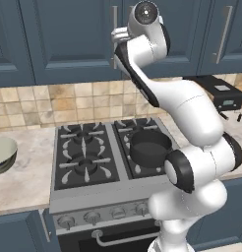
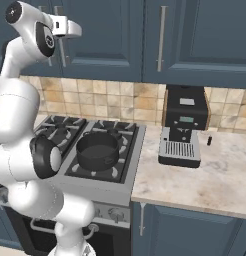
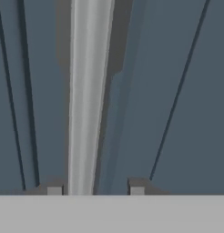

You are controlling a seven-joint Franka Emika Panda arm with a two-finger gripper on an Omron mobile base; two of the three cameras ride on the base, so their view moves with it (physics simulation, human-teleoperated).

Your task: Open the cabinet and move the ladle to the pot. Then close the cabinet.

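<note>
The pincer (image 3: 95, 191) stands spread around the cabinet (image 1: 69, 39) handle (image 3: 89, 91) — close it centred on the bar, then pull straight outward.

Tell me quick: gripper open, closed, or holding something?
Gripper: fingers on either side of the cabinet's silver bar handle, gap still showing on one side; a firm grip cannot be told.

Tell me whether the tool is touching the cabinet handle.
Cannot tell. In the hand view the handle runs between the tool's fingertips, close to the left one, but contact isn't plainly shown.
</note>
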